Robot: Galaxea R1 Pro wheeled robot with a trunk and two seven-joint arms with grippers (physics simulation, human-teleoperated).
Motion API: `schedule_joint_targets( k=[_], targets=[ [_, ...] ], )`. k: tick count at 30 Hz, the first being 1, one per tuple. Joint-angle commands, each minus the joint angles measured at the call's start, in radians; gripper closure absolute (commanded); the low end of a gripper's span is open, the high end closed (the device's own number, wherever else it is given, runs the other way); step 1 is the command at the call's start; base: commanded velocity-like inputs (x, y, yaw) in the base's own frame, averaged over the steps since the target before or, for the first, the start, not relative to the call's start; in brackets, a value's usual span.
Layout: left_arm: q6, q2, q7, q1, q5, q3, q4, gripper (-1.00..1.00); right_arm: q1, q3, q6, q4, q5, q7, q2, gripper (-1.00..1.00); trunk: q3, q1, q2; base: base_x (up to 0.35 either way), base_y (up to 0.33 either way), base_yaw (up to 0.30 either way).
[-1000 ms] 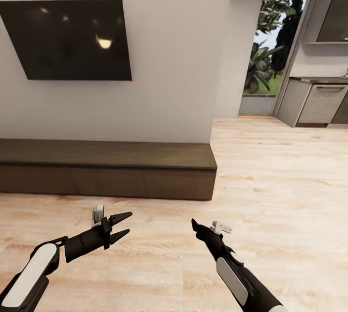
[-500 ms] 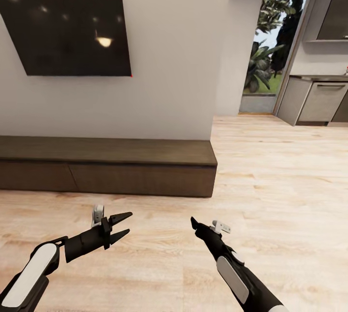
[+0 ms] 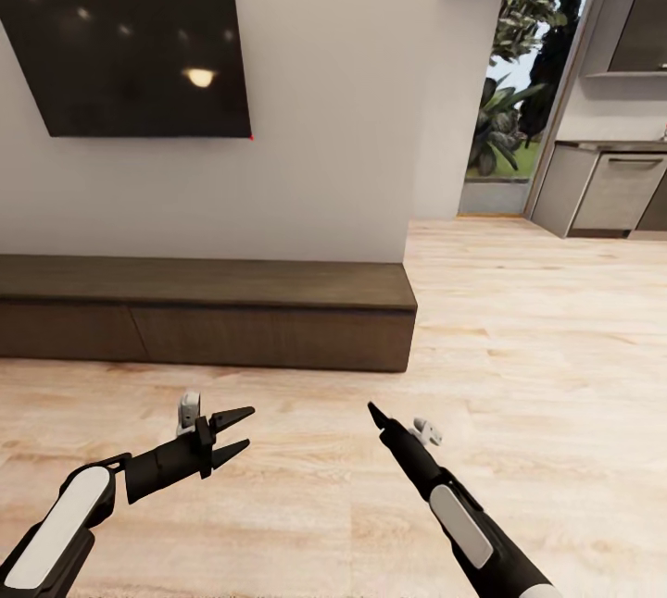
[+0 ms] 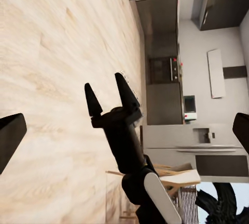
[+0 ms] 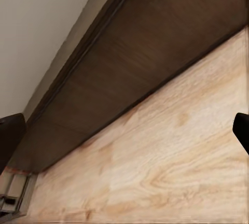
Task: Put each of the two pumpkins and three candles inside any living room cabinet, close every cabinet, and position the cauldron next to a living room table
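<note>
I face the closed cabinet (image 3: 204, 320) at mid-left, left end effector (image 3: 239, 432) wide and empty, right end effector (image 3: 373, 413) unreadable, so I judge I'm on approach and must find the pumpkins next.

Black arms (image 3: 157, 468), white forearm panels

Cabinet (image 3: 208, 320) against white wall, drawer fronts closed, top bare. Dark television (image 3: 134, 56) mounted above. Left tool (image 3: 236, 433) with fingers spread, right tool (image 3: 374, 414) seen edge-on, state unclear, both above wooden floor (image 3: 519, 348). Kitchen units (image 3: 607, 195) far right
</note>
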Motion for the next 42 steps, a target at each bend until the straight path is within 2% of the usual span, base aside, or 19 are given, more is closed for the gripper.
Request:
schedule_joint_targets(
  k=[1, 4, 6, 12, 20, 24, 28, 30, 34, 42],
  targets=[
    [0.002, 0.001, -0.009, -0.001, -0.007, 0.0, 0.0, -1.0, -0.001, 0.002, 0.002, 0.005, -0.019, 0.005, -0.001, -1.0, -0.004, 0.004, -0.008, 0.0, 0.0, 0.0],
    [0.002, 0.001, -0.024, -0.001, -0.007, 0.0, 0.0, -1.0, -0.001, -0.016, 0.007, 0.01, -0.058, 0.01, 0.0, -1.0, -0.013, 0.015, -0.029, 0.0, 0.0, 0.0],
    [0.001, 0.002, -0.06, -0.001, -0.008, -0.002, 0.0, -1.0, -0.001, -0.027, 0.009, 0.01, -0.088, 0.014, 0.0, -1.0, -0.02, 0.023, -0.043, 0.0, 0.0, 0.0],
    [0.001, 0.006, -0.113, -0.001, -0.009, -0.003, 0.002, -1.0, -0.001, -0.037, 0.008, 0.011, -0.124, 0.02, 0.0, -1.0, -0.039, 0.046, -0.085, 0.0, 0.0, 0.0],
    [0.001, 0.004, -0.12, -0.001, -0.01, -0.003, 0.002, -1.0, -0.001, -0.04, 0.008, 0.009, -0.131, 0.039, -0.004, -1.0, -0.042, 0.05, -0.092, 0.0, 0.0, 0.0],
    [0.002, 0.004, -0.121, -0.001, -0.01, -0.008, 0.001, -1.0, -0.001, -0.06, 0.01, 0.007, -0.131, 0.102, -0.004, -1.0, -0.042, 0.05, -0.092, 0.0, 0.0, 0.0],
    [0.002, 0.004, -0.122, -0.001, -0.009, -0.02, 0.0, -1.0, -0.001, -0.095, 0.017, 0.008, -0.132, 0.172, -0.004, -1.0, -0.057, 0.052, -0.093, 0.0, 0.0, 0.0],
    [0.002, 0.004, -0.122, -0.001, -0.009, -0.021, 0.0, -1.0, -0.001, -0.101, 0.019, 0.008, -0.132, 0.186, -0.004, -1.0, -0.065, 0.052, -0.093, 0.0, 0.0, 0.0],
    [0.002, 0.005, -0.123, -0.001, -0.009, -0.023, 0.0, -1.0, -0.001, -0.106, 0.023, 0.007, -0.132, 0.197, -0.004, -1.0, -0.08, 0.054, -0.094, 0.0, 0.0, 0.0],
    [0.002, 0.005, -0.124, -0.001, -0.008, -0.023, 0.0, -1.0, -0.001, -0.108, 0.023, 0.009, -0.132, 0.2, -0.004, -1.0, -0.08, 0.054, -0.094, 0.0, 0.0, 0.0]
  ],
)
